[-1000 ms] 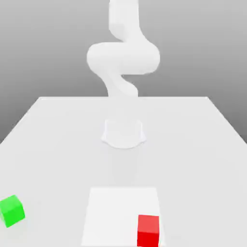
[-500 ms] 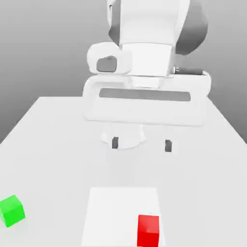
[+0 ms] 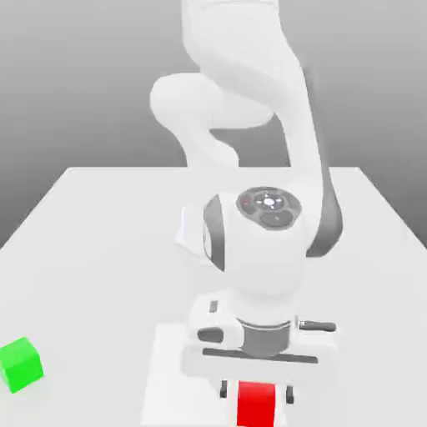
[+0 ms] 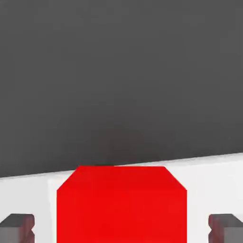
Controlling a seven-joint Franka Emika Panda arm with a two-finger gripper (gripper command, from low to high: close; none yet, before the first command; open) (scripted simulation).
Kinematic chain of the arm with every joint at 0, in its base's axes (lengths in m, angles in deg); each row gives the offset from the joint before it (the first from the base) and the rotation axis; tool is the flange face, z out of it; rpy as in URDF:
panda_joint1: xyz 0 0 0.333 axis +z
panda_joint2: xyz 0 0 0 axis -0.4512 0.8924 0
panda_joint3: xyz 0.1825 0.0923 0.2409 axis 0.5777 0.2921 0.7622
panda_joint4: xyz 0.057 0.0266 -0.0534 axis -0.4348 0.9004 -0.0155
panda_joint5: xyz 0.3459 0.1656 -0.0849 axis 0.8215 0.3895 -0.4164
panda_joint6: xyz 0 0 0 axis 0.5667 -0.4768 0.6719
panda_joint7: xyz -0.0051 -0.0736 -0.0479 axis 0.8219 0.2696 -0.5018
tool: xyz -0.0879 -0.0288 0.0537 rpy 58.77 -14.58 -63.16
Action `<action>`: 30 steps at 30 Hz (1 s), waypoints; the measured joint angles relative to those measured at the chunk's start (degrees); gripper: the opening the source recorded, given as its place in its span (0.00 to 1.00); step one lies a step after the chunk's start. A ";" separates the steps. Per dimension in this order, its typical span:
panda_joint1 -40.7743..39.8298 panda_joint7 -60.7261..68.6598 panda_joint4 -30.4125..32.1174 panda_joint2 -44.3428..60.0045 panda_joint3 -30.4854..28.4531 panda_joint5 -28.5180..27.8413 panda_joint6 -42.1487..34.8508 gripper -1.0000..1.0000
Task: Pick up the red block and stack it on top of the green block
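I see the gripper [image 3: 256,391] low over the near edge of the table [image 3: 100,250], its fingers [image 4: 19,227] spread wide on either side of the red block [image 3: 256,404] without touching it. The red block sits on a paler square patch [image 3: 171,375]. The green block [image 3: 20,364] rests well apart, toward the exterior view's left.

Gaps beside red block [image 4: 121,205] — unobstructed
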 joint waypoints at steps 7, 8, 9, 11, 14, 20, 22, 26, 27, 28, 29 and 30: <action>-0.70 0.99 0.73 -4.45 0.99 1.36 -3.71 0.00; -0.88 1.46 1.05 -6.43 1.29 1.99 -5.36 0.00; -1.61 1.34 1.16 -7.85 0.90 2.64 -6.68 0.00; -4.22 -0.33 0.85 -9.16 -1.73 4.03 -8.31 0.00; -8.23 -3.30 0.31 -10.06 -6.25 5.89 -9.76 0.00; -16.71 -9.75 -0.63 -11.63 -15.68 9.42 -12.35 0.00; -20.01 -11.23 -1.78 -9.43 -18.45 11.80 -11.47 0.00; -23.08 -10.25 -2.83 -3.39 -18.07 15.50 -6.73 1.00; -23.08 -10.25 -2.83 -3.39 -18.07 15.50 -6.73 1.00; -23.08 -10.25 -2.83 -3.39 -18.07 15.50 -6.73 1.00; -23.08 -10.25 -2.83 -3.39 -18.07 15.50 -6.73 1.00; -23.08 -10.25 -2.83 -3.39 -18.07 15.50 -6.73 1.00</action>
